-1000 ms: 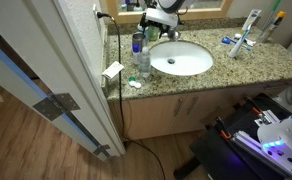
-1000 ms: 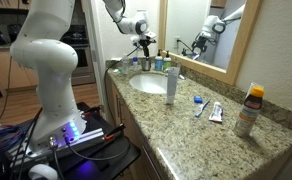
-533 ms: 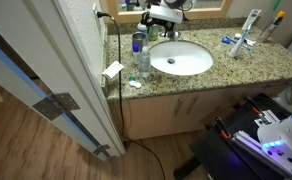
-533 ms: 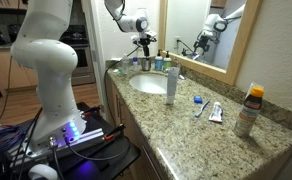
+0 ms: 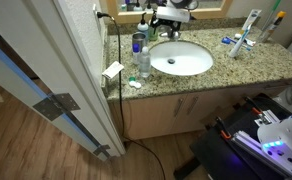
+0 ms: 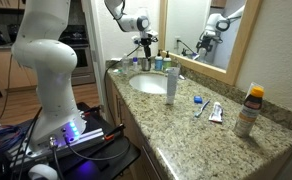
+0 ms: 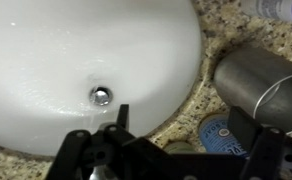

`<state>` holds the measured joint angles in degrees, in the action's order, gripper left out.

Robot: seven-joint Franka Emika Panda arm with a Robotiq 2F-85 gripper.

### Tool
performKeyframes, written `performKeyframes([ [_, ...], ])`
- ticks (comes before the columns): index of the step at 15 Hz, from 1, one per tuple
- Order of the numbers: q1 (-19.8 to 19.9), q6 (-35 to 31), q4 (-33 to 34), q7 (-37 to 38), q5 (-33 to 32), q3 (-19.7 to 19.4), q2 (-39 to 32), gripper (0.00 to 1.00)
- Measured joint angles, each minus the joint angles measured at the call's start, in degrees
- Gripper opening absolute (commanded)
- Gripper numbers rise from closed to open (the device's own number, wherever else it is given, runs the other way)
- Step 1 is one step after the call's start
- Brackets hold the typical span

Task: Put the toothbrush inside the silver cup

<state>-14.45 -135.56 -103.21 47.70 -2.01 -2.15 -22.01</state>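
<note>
The pincer point(image 7: 172, 152) is showing along the bottom edge of the wrist view as two dark fingers point(image 7: 84, 158) standing well apart, with nothing between them; it is gaping empty, and I am not making out the toothbrush for certain; in an exterior view the pincer point(image 5: 171, 14) is hanging at the top centre, over the back rim of the white sink point(image 5: 181, 60); in an exterior view it point(image 6: 143, 42) is pointing down at the upper middle of the frame, above the far end of the speckled granite counter point(image 6: 201, 140); the silver cup point(image 7: 258, 85) is filling the right side of the wrist view, standing on the granite just beside the sink's rim, its open mouth facing the lower right corner; a round blue-labelled thing point(image 7: 218, 135) is sitting just below it; the drain point(image 7: 102, 96) is lying left of centre; in an exterior view the cup point(image 5: 138, 44) is standing left of the sink, with a clear bottle point(image 5: 144, 64) just below it.
</note>
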Motion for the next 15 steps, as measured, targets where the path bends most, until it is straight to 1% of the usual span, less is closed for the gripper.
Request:
performKeyframes([
  [2,1.3,6.58,-2.04,-4.16,-0.91,-0.08,5.68,1.0],
  [4,3.49,14.29,-2.87,-7.7,-1.59,-0.38,11.1,1.0],
  [5,4.84,17.41,-3.0,-7.97,-2.49,-0.86,13.4,1.0],
  [7,7.52,18.88,-3.2,-7.93,-2.7,-1.83,16.67,1.0],
  [8,7.97,18.89,-3.21,-8.11,-2.69,-1.74,17.01,1.0],
  [11,7.52,18.8,-3.23,-7.35,-2.7,-0.27,15.99,1.0],
  [12,7.83,18.82,-3.02,-6.45,-2.81,-0.37,15.82,1.0],
  [14,10.0,19.17,-1.92,-4.59,-2.8,-1.89,15.73,1.0],
  [15,11.72,19.3,-1.21,-4.05,-2.66,-3.15,15.84,1.0],
])
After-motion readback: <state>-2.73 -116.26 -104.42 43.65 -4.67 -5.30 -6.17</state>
